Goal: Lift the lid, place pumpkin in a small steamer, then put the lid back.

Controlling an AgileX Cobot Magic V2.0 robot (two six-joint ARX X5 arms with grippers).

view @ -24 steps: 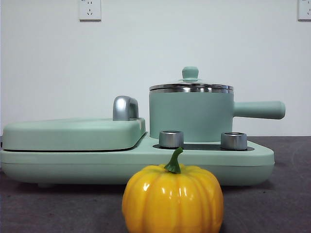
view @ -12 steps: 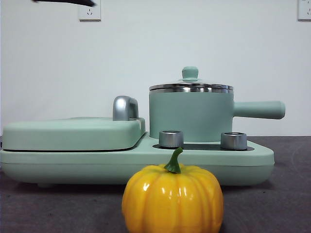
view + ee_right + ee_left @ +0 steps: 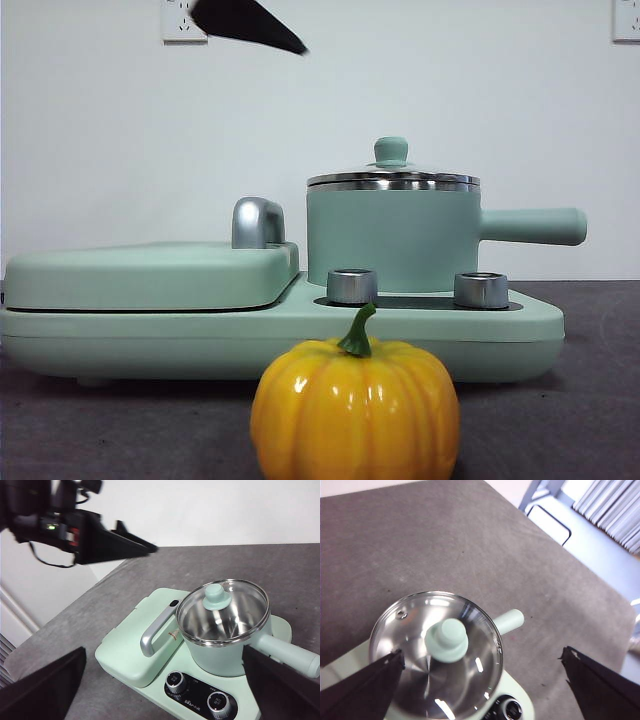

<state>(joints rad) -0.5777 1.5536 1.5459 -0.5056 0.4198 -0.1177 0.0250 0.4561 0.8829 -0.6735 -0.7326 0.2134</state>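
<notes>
The yellow-orange pumpkin (image 3: 355, 410) stands on the table at the front, before the appliance. The mint-green small steamer (image 3: 390, 240) stands on the appliance base with its side handle (image 3: 530, 226) pointing right. The glass lid (image 3: 393, 180) with its mint knob (image 3: 391, 150) sits on it. My left gripper (image 3: 481, 655) is open, high above the lid (image 3: 437, 652). It shows as a black tip (image 3: 245, 22) at the top of the front view and in the right wrist view (image 3: 120, 542). My right gripper (image 3: 164, 652) is open, high and back from the steamer (image 3: 225, 650). The pumpkin is out of both wrist views.
The wide mint-green appliance base (image 3: 280, 335) carries a flat cover (image 3: 150, 272) with a chrome handle (image 3: 258, 222) on its left and two silver knobs (image 3: 352, 286) before the pot. Grey table surface (image 3: 590, 400) lies around it, with its edge in the left wrist view (image 3: 600, 580).
A black gripper tip has come in at the top left of the front view and moved right and down toward the pot. The pumpkin, steamer and lid have not moved.
</notes>
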